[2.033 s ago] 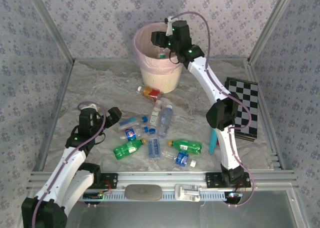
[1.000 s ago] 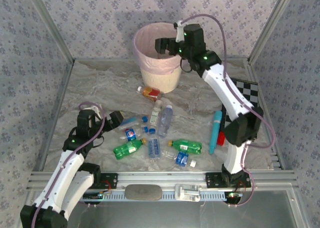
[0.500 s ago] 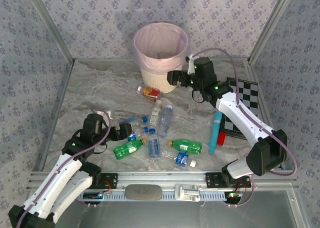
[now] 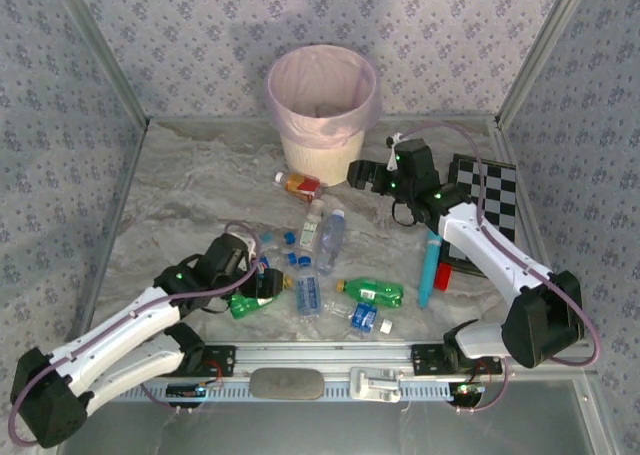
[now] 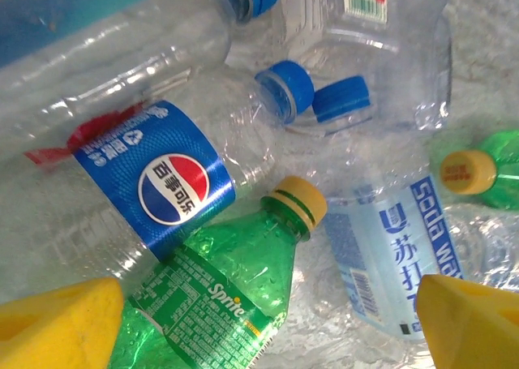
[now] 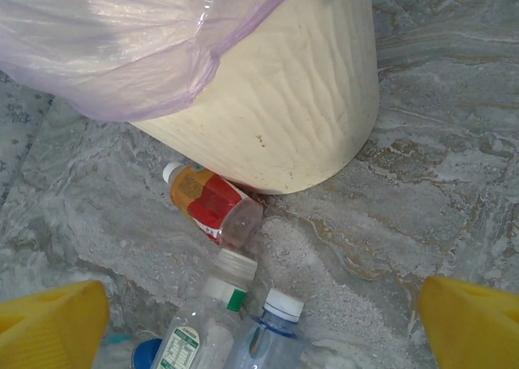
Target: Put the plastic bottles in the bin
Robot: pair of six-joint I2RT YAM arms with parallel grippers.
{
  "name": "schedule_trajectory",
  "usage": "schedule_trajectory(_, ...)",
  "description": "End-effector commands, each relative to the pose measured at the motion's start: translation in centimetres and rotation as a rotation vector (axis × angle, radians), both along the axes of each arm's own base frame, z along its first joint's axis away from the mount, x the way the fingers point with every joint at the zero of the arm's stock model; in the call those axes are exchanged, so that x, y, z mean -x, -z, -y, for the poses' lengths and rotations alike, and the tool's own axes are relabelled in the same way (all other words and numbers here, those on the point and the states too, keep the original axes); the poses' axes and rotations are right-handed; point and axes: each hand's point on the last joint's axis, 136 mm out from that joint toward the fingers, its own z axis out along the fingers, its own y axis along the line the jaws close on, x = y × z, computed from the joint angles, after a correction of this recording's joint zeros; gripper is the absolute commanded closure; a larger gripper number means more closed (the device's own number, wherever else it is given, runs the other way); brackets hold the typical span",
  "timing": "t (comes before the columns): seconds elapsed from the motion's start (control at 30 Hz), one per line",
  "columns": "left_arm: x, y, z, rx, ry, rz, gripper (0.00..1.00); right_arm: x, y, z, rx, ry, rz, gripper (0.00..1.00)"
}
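Pick step: left pincer [image 5: 263, 328] wide, empty, over green bottle [image 5: 219, 304] among bottles [image 4: 330, 237] by counter's [image 4: 200, 185] near edge. Right pincer [image 4: 362, 175] wide, empty, beside bin [image 4: 320, 155] at far edge. Next: lower left, clamp bottle, carry to bin

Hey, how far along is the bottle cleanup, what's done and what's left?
Done: unclear, the round cream bin has a pink-lined inside that shows no bottle I can make out. In hand: nothing gripped; the open left claw straddles the green plastic bottle with a yellow cap, the open right claw hangs empty to the right of the orange-red-labelled bottle beside the bin. Left: about ten bottles lying on the grey table.
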Motion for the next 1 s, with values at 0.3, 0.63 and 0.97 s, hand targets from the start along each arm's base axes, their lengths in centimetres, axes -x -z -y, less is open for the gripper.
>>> schedule_trajectory(0.3, 0.1, 1.1, -0.2, -0.159, 0.032, 0.019, 0.09, -0.3, -0.7, 0.3, -0.042, 0.023, 0.018, 0.0)
schedule_trajectory(0.63, 0.2, 3.0, -0.5, -0.261, 0.043, -0.016, 0.1, -0.2, -0.1, 1.0, -0.046, 0.036, 0.008, 0.0)
schedule_trajectory(0.97, 0.4, 4.5, -0.9, -0.322, 0.042, -0.045, 0.15, -0.3, 0.6, 1.8, -0.051, 0.051, -0.006, 0.0)
